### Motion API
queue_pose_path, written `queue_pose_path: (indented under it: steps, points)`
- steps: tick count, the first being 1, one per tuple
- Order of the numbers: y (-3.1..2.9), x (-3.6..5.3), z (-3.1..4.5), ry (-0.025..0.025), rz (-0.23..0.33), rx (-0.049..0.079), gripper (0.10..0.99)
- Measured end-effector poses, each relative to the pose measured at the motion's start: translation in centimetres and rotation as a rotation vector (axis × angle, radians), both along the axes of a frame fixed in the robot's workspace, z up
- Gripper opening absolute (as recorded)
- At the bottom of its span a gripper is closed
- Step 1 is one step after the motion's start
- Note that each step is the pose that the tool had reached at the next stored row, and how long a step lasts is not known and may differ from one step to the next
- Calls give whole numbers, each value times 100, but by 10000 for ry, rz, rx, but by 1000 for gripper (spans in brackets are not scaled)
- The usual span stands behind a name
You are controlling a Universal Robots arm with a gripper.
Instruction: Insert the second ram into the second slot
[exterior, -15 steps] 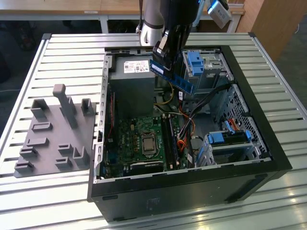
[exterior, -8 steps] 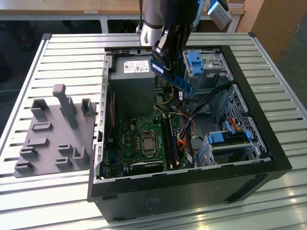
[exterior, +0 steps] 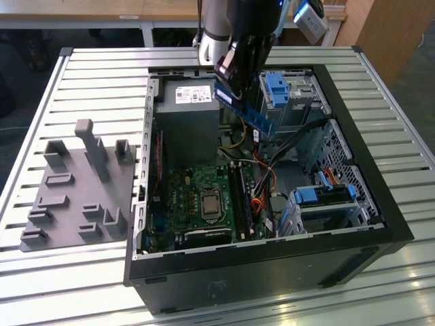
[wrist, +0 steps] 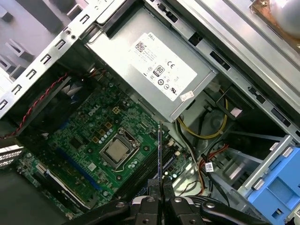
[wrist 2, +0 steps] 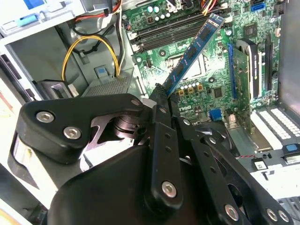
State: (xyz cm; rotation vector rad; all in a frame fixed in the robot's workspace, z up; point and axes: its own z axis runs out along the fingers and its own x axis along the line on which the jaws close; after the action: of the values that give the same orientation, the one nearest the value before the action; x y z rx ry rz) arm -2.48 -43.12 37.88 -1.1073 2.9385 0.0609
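Closest to you, the pincer (wrist: 160, 200) is clamped on 1 end of the second ram (wrist: 160, 150) — 1 stick, held in the air over the motherboard (wrist: 84, 133) of the 1 open case (exterior: 258, 278) and clear of the memory slots (wrist 2: 168, 29). Judge it light, stiff and thin, yet fragile: grip the short end or bare edges, never chips or contacts. You cannot count the slots reliably — they lie side by side. 2 blue drive brackets (exterior: 279, 88) sit nearby.

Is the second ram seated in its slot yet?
No, the hand holds the second ram in the air above the motherboard.
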Motion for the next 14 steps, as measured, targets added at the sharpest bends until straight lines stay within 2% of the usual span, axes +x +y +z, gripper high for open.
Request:
queue_pose_path:
  steps: [14]
  points:
    - [0,0,-2,0,-973,-2,137]
